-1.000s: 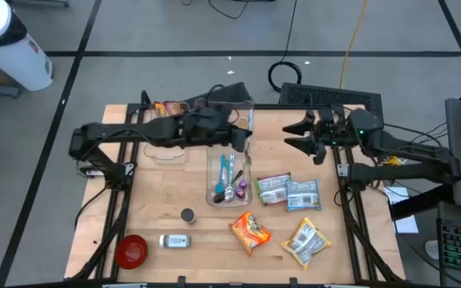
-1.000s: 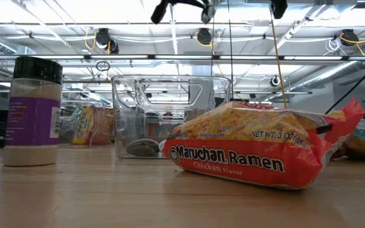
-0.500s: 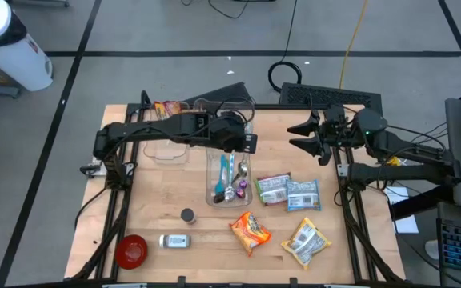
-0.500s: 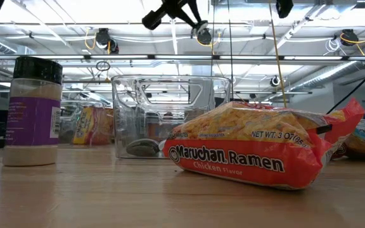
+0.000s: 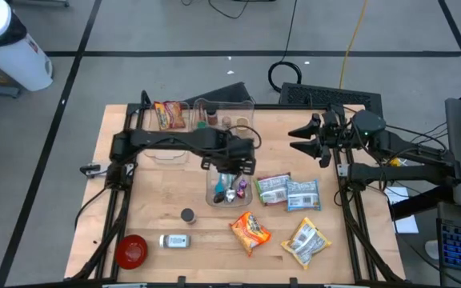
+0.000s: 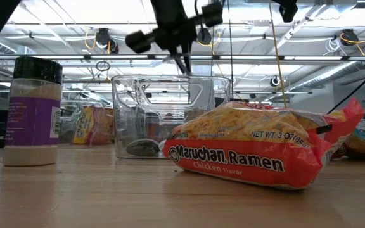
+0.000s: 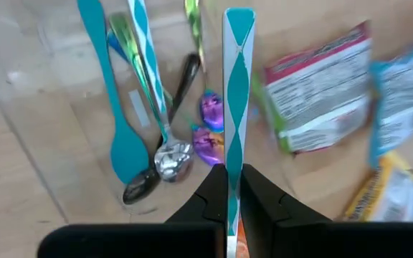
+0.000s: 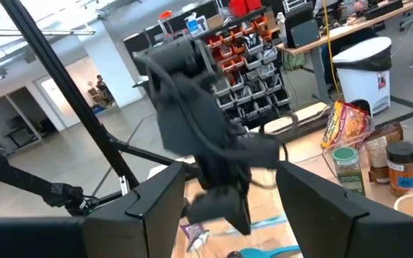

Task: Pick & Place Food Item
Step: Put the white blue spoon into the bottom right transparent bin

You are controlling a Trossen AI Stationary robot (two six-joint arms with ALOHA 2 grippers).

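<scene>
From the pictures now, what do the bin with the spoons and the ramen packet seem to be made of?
Bin: probably clear hard plastic, glossy; the spoons and the table show through its walls, and its edges catch light.
Ramen packet: seemingly thin plastic film, shiny; it is wrinkled, printed orange and red, with a crimped end seal.

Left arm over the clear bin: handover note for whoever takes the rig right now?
Left gripper: shut on teal-patterned utensil, held above the clear bin.
Right gripper: open, empty, waiting at the table's right edge.
Bin already holds several spoons.
Ramen pack and four other food packets lie on the table, none gripped.
Left: release the utensil into the bin; food items not yet handled.
</scene>
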